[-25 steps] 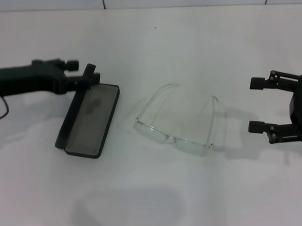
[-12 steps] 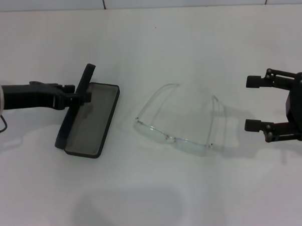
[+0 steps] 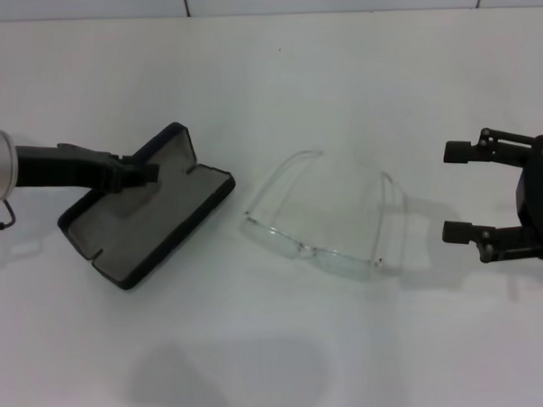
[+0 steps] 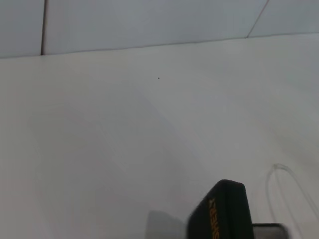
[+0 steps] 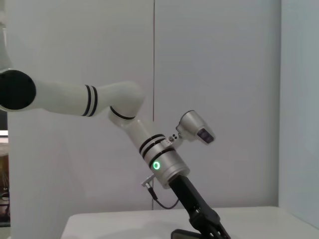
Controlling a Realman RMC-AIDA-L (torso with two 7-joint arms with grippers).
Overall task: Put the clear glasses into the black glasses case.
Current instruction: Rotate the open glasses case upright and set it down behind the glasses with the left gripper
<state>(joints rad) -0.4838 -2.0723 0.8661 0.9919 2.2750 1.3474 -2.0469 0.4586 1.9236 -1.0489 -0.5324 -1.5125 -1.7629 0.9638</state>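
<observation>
L gripper (image 3: 142, 172) clamped on black glasses case (image 3: 150, 211) lid at table's left, clear glasses (image 3: 326, 215) just beside it untouched, R gripper (image 3: 462, 191) open well to the right: risk = lid slips, case snaps shut.

Left pincer (image 3: 144, 171) low at left; right pincer (image 3: 460, 191) spread, hovering.

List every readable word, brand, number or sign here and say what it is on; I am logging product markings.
Orange lettering on the black glasses case: cut off by the edge of the left wrist view and blurred, so it cannot be read.
No text shows on the clear glasses.
No text shows on the left gripper or the right gripper.
</observation>
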